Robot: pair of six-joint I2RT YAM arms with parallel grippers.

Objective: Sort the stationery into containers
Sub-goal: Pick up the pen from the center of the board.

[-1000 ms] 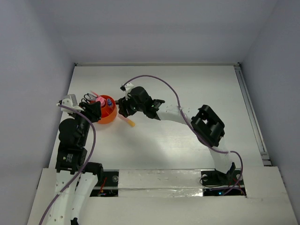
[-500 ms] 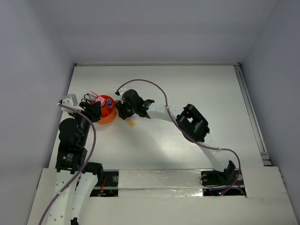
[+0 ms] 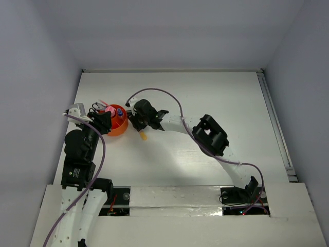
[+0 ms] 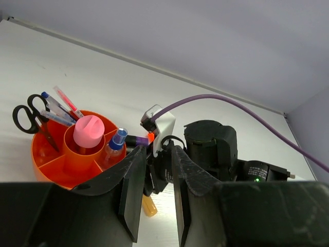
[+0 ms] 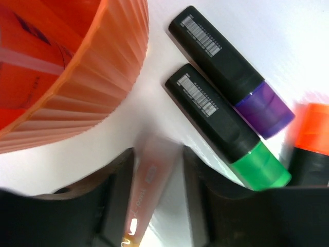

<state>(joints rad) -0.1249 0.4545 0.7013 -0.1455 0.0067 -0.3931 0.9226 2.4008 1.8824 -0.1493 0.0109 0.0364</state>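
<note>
Holder (image 4: 49,154): one, orange, round with inner dividers, near left edge of tabletop (image 3: 205,92), roughly midway between its near and far edges.

In it:
- 1 pink-capped bottle (image 4: 88,131), upright in centre compartment
- 1 blue-capped bottle (image 4: 116,143), outer compartment on the side facing the right arm
- 1 scissors (image 4: 25,114), blades down in an outer compartment, handles over the rim
- pens (image 4: 57,107), leaning in that same area; at least two, exact count unclear

On the tabletop, just beside the holder on the side away from the left edge: 3 black-bodied highlighters lying flat, two of them roughly parallel. They are the purple highlighter (image 5: 226,72), the green highlighter (image 5: 221,123) and the orange highlighter (image 5: 312,128), which is cut off at the frame edge. Also 1 yellow marker (image 5: 154,180), lying flat next to the green one.

Right end effector (image 5: 158,159): down at the tabletop, jaws apart with one on each side of the yellow marker. A thin strip of white shows beside the marker, so not clamped.

Left end effector (image 4: 156,164): at the holder's other side, jaws slightly apart, nothing between them.
</note>
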